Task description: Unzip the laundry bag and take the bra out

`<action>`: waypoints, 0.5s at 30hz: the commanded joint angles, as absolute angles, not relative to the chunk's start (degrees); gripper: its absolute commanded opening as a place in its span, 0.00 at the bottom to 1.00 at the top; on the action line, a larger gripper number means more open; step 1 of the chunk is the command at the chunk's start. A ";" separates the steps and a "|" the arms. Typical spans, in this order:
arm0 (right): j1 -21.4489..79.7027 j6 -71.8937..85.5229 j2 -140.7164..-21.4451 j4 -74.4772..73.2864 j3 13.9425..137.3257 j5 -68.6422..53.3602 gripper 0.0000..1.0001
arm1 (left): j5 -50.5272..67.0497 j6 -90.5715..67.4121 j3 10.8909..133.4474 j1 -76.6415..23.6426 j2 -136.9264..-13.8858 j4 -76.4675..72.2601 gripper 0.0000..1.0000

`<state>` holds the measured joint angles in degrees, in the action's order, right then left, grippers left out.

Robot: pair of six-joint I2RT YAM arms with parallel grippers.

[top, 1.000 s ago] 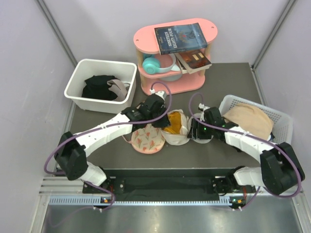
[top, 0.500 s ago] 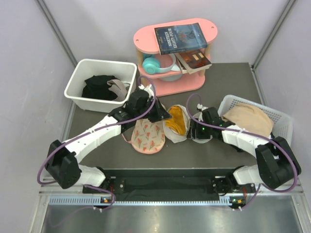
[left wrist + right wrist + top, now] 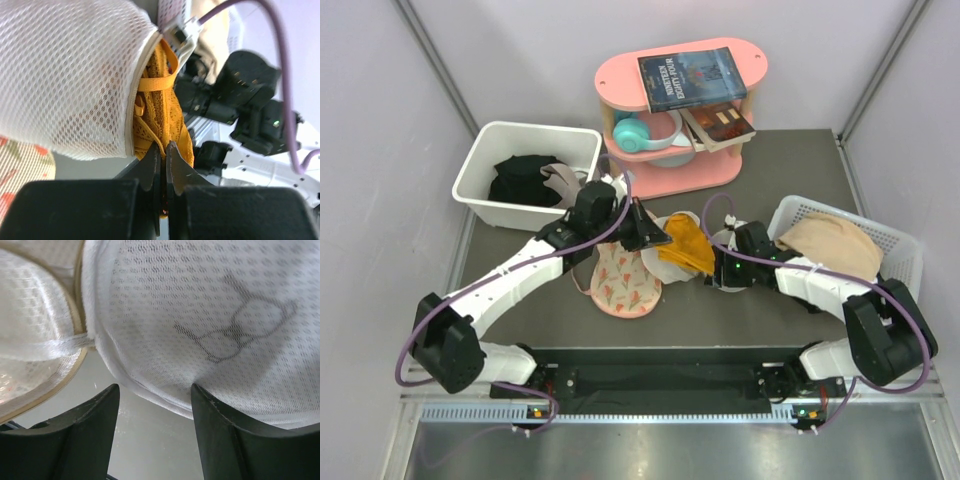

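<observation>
The laundry bag (image 3: 672, 268), a cream-white mesh pouch, lies open at mid-table. In the left wrist view its mesh (image 3: 65, 75) fills the upper left, with the zip edge gaping. The mustard-yellow bra (image 3: 686, 240) hangs half out of that opening (image 3: 161, 112). My left gripper (image 3: 648, 236) is shut on the bra's lace edge (image 3: 164, 149). My right gripper (image 3: 717, 268) is open at the bag's right side. Its jaws straddle the mesh rim (image 3: 200, 315) low over the table, and the right fingertip (image 3: 200, 392) touches the mesh.
A pink floral flat piece (image 3: 625, 285) lies just left of the bag. A white bin (image 3: 480, 160) with black clothes stands at the back left. A pink shelf (image 3: 740, 72) holds books and headphones. A white basket (image 3: 905, 250) with a beige garment stands on the right.
My left gripper has risen with the bra in it, pulling the bra up out of the bag. My right gripper has stayed at the bag's right side.
</observation>
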<state>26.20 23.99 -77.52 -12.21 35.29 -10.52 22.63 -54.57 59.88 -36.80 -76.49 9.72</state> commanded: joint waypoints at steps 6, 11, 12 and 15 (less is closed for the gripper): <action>26.98 23.73 -75.06 -12.13 36.83 -10.46 0.59 | 27.32 -48.43 58.01 -36.56 -78.04 16.79 0.00; 26.98 23.91 -75.06 -12.30 37.00 -10.63 0.59 | 32.95 -46.94 60.37 -36.56 -81.73 18.46 0.00; 26.98 23.82 -75.06 -12.39 37.00 -10.55 0.59 | 33.48 -46.50 60.73 -36.65 -82.00 18.81 0.00; 26.98 23.73 -75.06 -12.48 37.09 -10.46 0.59 | 34.10 -44.13 62.31 -36.65 -82.44 20.91 0.00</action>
